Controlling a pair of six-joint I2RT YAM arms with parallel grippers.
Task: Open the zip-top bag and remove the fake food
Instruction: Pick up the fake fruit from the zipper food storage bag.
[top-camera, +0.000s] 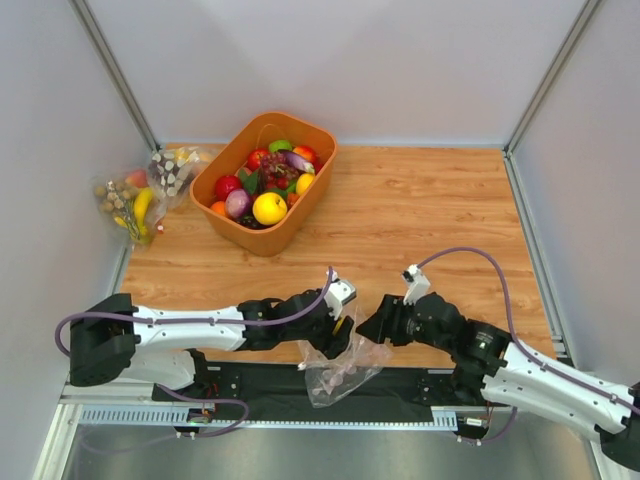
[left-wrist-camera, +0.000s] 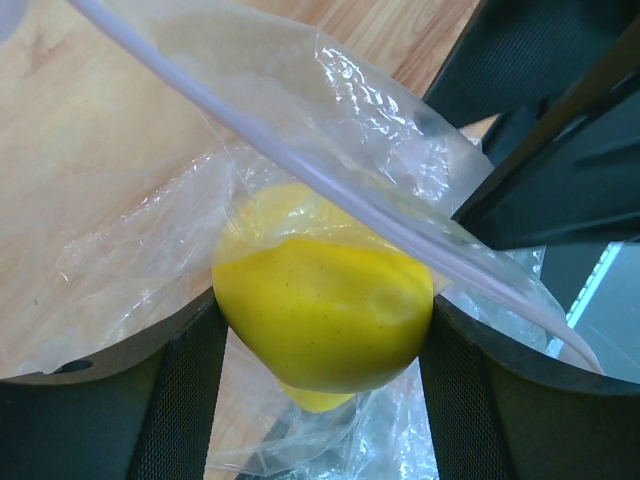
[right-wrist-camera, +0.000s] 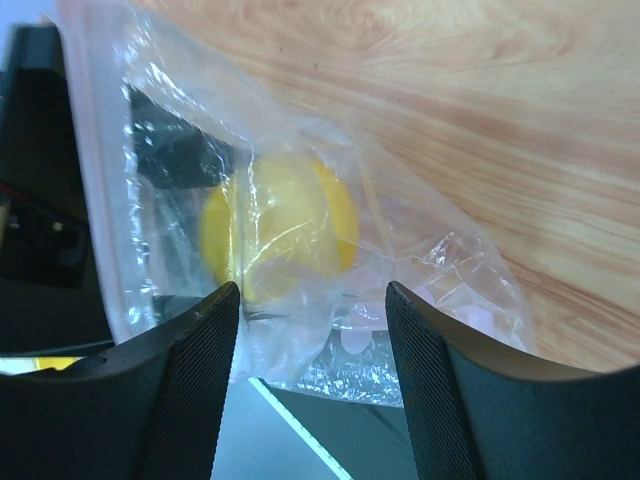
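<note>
The clear zip-top bag (top-camera: 340, 372) hangs crumpled over the table's near edge, between my two grippers. My left gripper (top-camera: 335, 330) is shut on a yellow round fake fruit (left-wrist-camera: 320, 300), held between both fingers at the bag's mouth. Plastic (left-wrist-camera: 350, 110) drapes over the fruit's top, and the zip strip (left-wrist-camera: 300, 165) runs diagonally across it. My right gripper (top-camera: 375, 325) is open, its fingers standing wide apart beside the bag (right-wrist-camera: 420, 250). The same yellow fruit (right-wrist-camera: 280, 225) shows through the plastic just beyond them.
An orange basket (top-camera: 275, 240) full of mixed fake produce stands at the back left. Two clear bags with a banana and nuts (top-camera: 135, 200) lie against the left wall. A black strip (top-camera: 410, 385) runs along the near edge, and walls close in the table.
</note>
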